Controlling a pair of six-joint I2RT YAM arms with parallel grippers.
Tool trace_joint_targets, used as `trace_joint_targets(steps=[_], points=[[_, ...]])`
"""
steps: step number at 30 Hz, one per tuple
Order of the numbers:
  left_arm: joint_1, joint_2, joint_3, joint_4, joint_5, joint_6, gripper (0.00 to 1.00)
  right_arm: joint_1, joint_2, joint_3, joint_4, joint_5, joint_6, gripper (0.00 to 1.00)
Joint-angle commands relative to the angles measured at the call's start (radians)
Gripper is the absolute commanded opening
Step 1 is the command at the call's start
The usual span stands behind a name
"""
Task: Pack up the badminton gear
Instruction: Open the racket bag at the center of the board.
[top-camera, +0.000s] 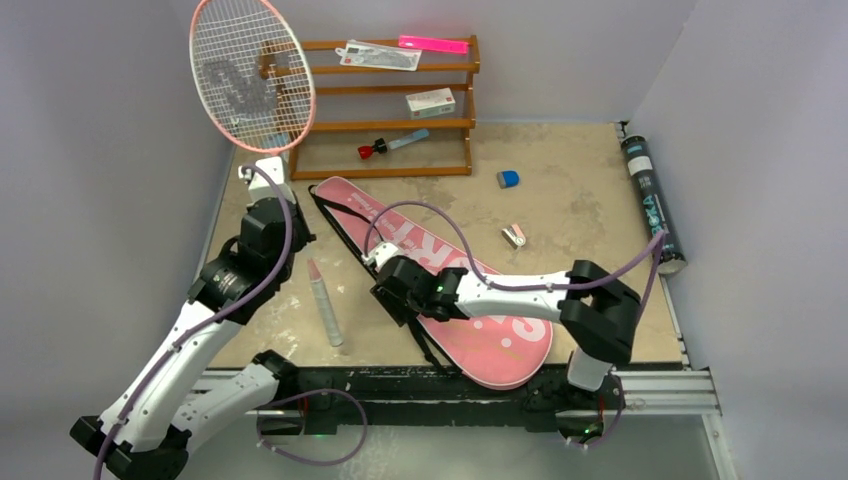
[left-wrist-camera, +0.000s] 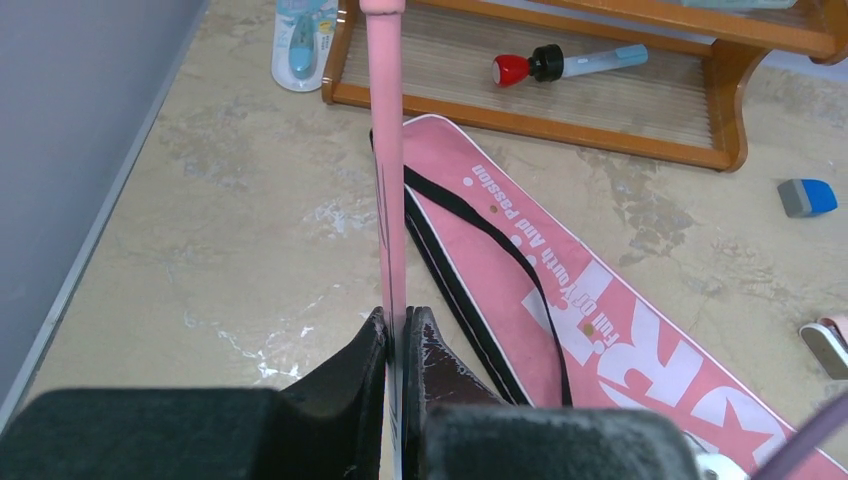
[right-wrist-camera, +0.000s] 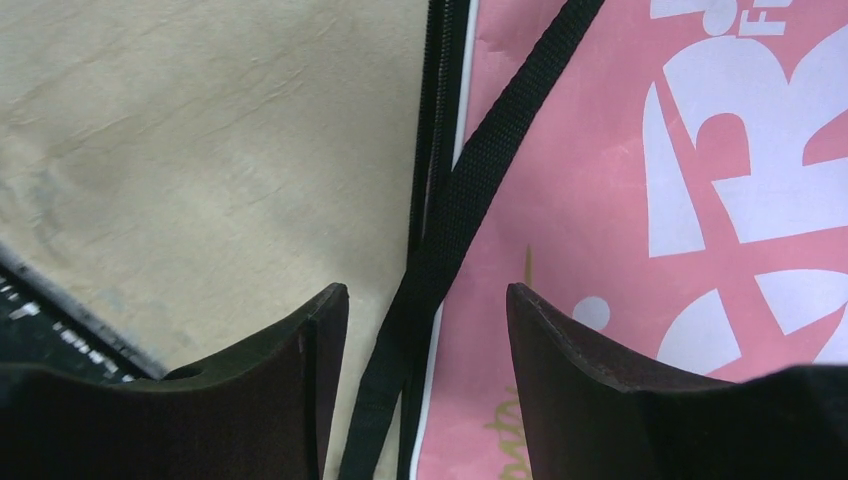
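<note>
My left gripper (top-camera: 266, 182) is shut on the thin pink shaft (left-wrist-camera: 385, 200) of a pink-framed racket (top-camera: 250, 75). It holds the racket upright, with the strung head raised at the back left in front of the rack. The fingers (left-wrist-camera: 398, 315) pinch the shaft from both sides. The long pink bag lettered SPORT (top-camera: 505, 345) lies flat mid-table; it also shows in the left wrist view (left-wrist-camera: 620, 330). My right gripper (top-camera: 385, 285) is open low over the bag's left edge (right-wrist-camera: 620, 300), its jaws straddling the black strap (right-wrist-camera: 470, 190). The black tube (top-camera: 652, 200) lies along the right wall. No shuttlecocks show.
The brown wooden rack (top-camera: 400, 100) stands at the back and holds small items. The racket's white handle with a pink tip (top-camera: 323, 303) reaches down left of the bag. A blue block (top-camera: 508, 179) and a small pink-white piece (top-camera: 514, 235) lie behind the bag. Walls close both sides.
</note>
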Motion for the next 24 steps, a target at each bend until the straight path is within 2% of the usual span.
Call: trace_joint_targets(steps=[1, 9, 16, 17, 20, 24], points=[[0.005, -0.026, 0.032, 0.056, -0.007, 0.047, 0.0, 0.003, 0.052, 0.07, -0.026, 0.074, -0.003, 0.61], [0.004, -0.049, 0.001, 0.108, -0.021, 0.103, 0.0, -0.013, 0.184, 0.177, -0.091, 0.163, 0.008, 0.53], [0.004, -0.049, -0.004, 0.106, -0.012, 0.105, 0.0, -0.016, 0.181, 0.162, -0.095, 0.232, 0.005, 0.42], [0.004, -0.051, -0.005, 0.106, -0.009, 0.105, 0.0, -0.017, 0.183, 0.162, -0.1, 0.239, 0.005, 0.38], [0.005, -0.058, -0.022, 0.123, -0.017, 0.117, 0.0, -0.02, 0.152, 0.137, -0.078, 0.224, 0.019, 0.0], [0.004, -0.055, -0.029, 0.139, -0.035, 0.139, 0.0, -0.054, 0.004, 0.055, 0.029, 0.098, 0.027, 0.0]])
